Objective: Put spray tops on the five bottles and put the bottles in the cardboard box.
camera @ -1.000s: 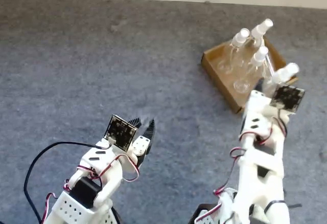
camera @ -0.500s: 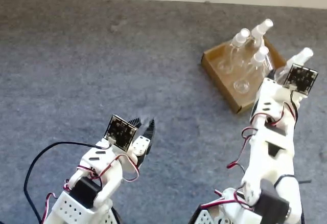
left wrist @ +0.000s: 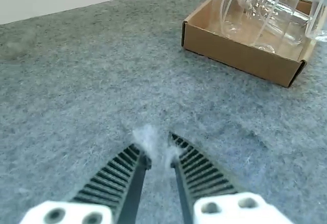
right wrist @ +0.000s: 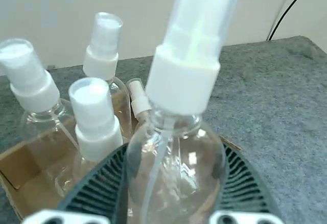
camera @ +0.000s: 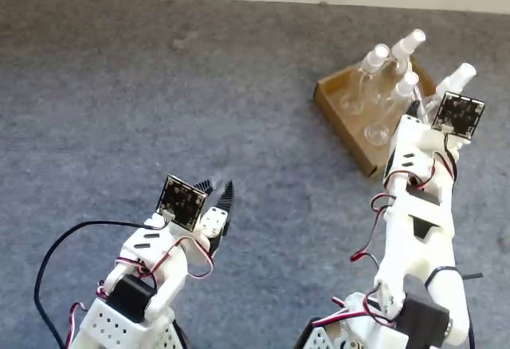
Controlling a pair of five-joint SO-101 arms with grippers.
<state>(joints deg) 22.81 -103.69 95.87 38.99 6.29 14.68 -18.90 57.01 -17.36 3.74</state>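
Grey felt table [camera: 159, 86], pale wall behind. A black cable [camera: 49, 257] loops by the left arm's base. The cardboard box [camera: 341, 108] sits at the table's far right, well apart from the left gripper [left wrist: 157, 148], nothing between them. Left jaws are a narrow gap apart, holding nothing, low over the felt, with a tuft of grey fluff [left wrist: 147, 133] at the tips.

Three capped bottles [right wrist: 94, 127] stand upright in the box, close together, just left of the held one. The right gripper [right wrist: 174, 152] is clamped on the fifth bottle [right wrist: 176, 132]. Its clear body is squeezed between both ribbed fingers [right wrist: 97, 183], upright, with the white spray top on and sticking up above the jaws. From above, that top [camera: 460, 72] sits at the box's right edge, just beside the standing ones.

The right wrist's board covers the jaws and bottle body from above, so whether the bottle is over the box or just outside is unclear. A small white top [right wrist: 136, 95] between the bottles is possibly another bottle, mostly hidden. In the left wrist view the bottles' tops are cut off.
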